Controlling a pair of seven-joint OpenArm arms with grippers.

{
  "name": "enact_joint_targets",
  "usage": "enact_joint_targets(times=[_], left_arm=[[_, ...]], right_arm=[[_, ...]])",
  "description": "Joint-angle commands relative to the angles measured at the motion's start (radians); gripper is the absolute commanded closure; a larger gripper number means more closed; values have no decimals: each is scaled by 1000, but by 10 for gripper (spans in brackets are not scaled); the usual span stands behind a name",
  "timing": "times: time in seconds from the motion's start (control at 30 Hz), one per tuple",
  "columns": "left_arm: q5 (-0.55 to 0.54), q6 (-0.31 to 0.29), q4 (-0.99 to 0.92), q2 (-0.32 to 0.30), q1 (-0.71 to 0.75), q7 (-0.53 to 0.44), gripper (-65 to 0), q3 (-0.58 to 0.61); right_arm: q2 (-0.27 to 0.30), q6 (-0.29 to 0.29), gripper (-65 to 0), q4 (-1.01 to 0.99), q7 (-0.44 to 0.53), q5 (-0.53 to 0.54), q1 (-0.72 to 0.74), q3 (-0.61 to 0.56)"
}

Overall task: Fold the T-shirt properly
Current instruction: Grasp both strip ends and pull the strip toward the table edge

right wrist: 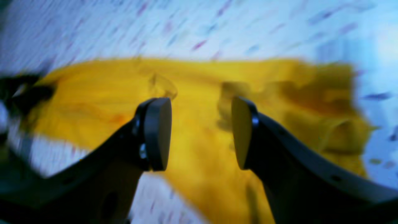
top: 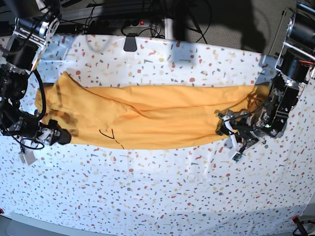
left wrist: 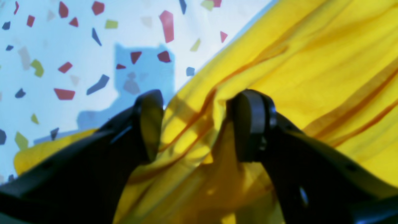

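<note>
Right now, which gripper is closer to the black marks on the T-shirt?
Right. The right gripper sits at the shirt's near end beside the black marks; the left gripper is at the far end.

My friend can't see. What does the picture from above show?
A long mustard-yellow cotton T-shirt lies stretched across a white speckled tablecloth. A black robot arm works at each end: the left gripper and the right gripper.

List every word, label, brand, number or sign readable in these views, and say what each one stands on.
None can be read.
T-shirt: thin black curved marks near its lower edge, not legible as letters.
Tablecloth: coloured speckles only, no text.
Left gripper and right gripper: no lettering visible.
Right wrist view: blurred.
</note>
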Motion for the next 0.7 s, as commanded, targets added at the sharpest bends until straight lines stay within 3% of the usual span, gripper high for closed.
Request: enact_joint_targets(times=[0.0,0.03,0.1,0.33,0.43,0.57,0.67], left_arm=[[23,18,-3,-17,-13,46,-345,-2],[24,18,-3,-17,-12,46,-345,-2],[25,18,-3,-17,-12,46,-345,-2],[24,18,-3,-17,-12,47,-345,-2],[24,19,-3,-17,-12,53,-345,-2],[13,18,-3,-17,-13,53,-345,-2],[5,18,-3,-17,-12,53,-345,-2]], right_arm=[[46,7,-312,21,-51,76,17,-8],[68,7,-312,21,-108,132,11,-32],[112,7,-312,21,-111,159,-3,-109],[238,7,-312,21,-111,-61,-8,-433],[244,7,-312,21,-104,-113,-8,-540],[244,7,-310,21,-19,-207,-8,-625],[244,7,-241,21,12,-243,-8,-636]])
